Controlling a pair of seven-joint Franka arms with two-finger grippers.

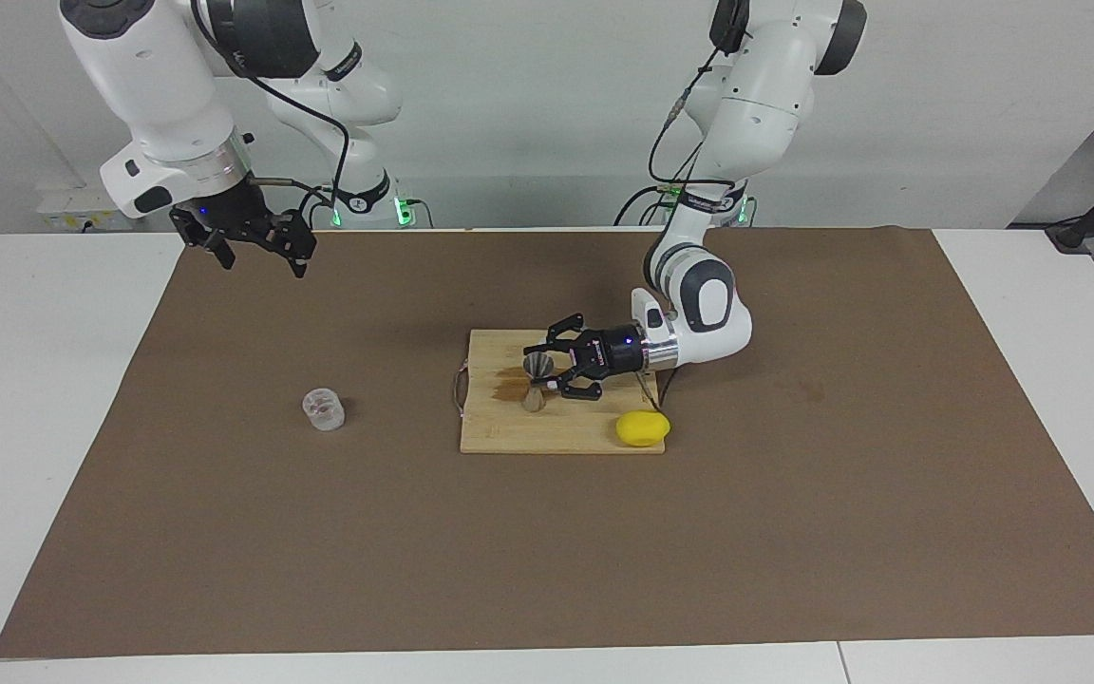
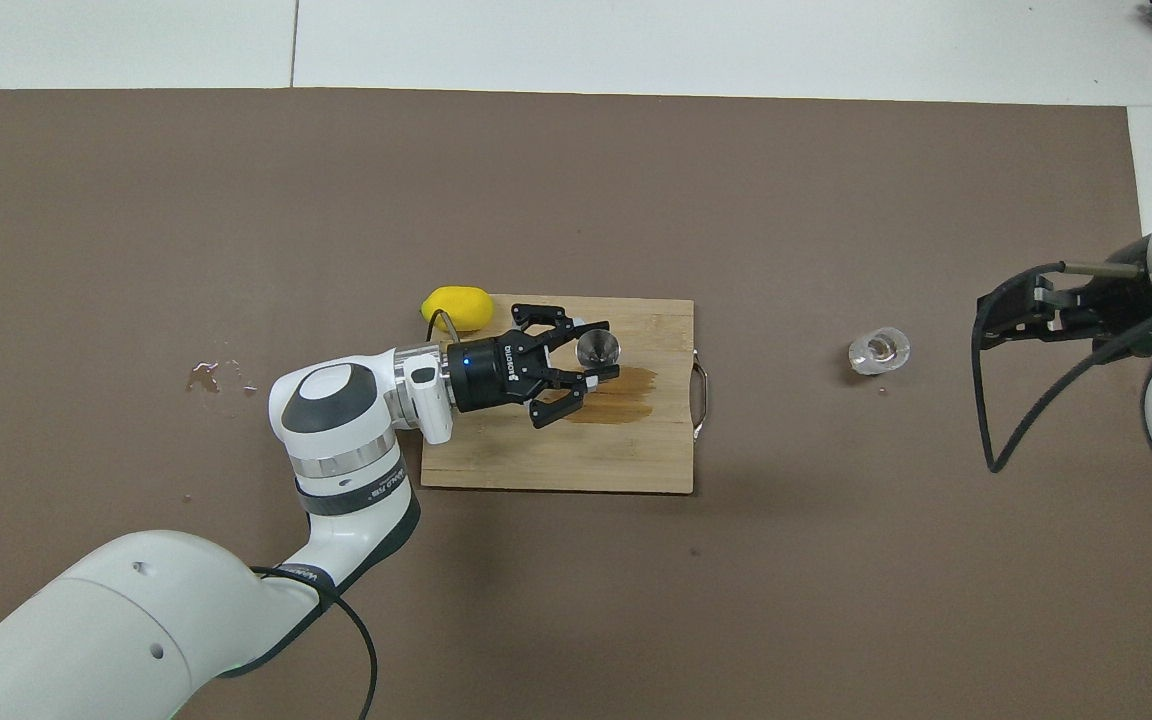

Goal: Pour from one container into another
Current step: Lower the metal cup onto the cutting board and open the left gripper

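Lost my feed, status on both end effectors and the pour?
Left end effector shut on jigger, upright on cutting board over a brown stain. Right end effector open, waiting aloft. Glass cup untouched on mat. Nothing obstructing.
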